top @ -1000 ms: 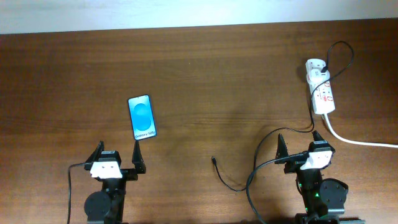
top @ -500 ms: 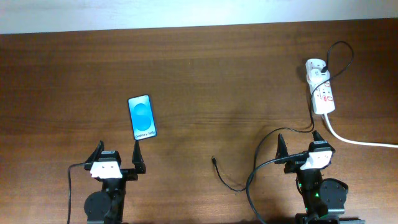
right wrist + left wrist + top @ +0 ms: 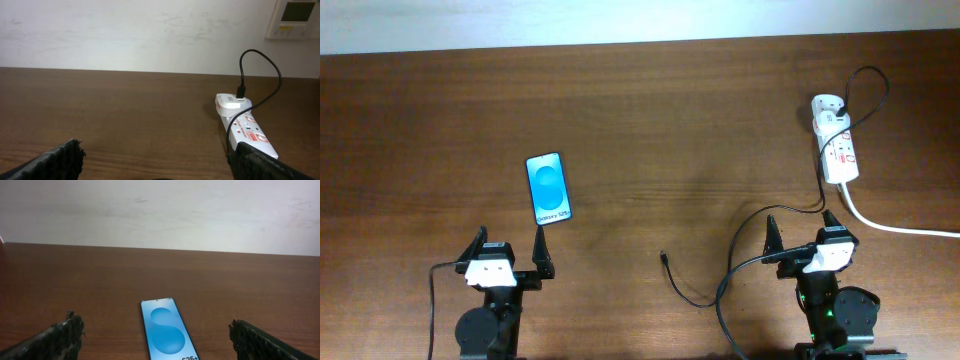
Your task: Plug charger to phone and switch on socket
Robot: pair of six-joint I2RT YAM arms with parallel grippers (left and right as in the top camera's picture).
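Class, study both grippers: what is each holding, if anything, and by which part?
Nothing is held. The left gripper and the right gripper are both open and empty; the charger lies loose on the table, and the phone lies untouched.

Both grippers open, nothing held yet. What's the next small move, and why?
Probably swing the right gripper left toward the free tip of the charger: it lies loose, well apart from the phone, and that cable runs to the right side. The left gripper faces the phone.

Open table [image 3: 650, 120] all round phone [image 3: 549, 189]; charger [image 3: 664, 259] loops lie between right hand [image 3: 802, 225] and socket [image 3: 837, 145].
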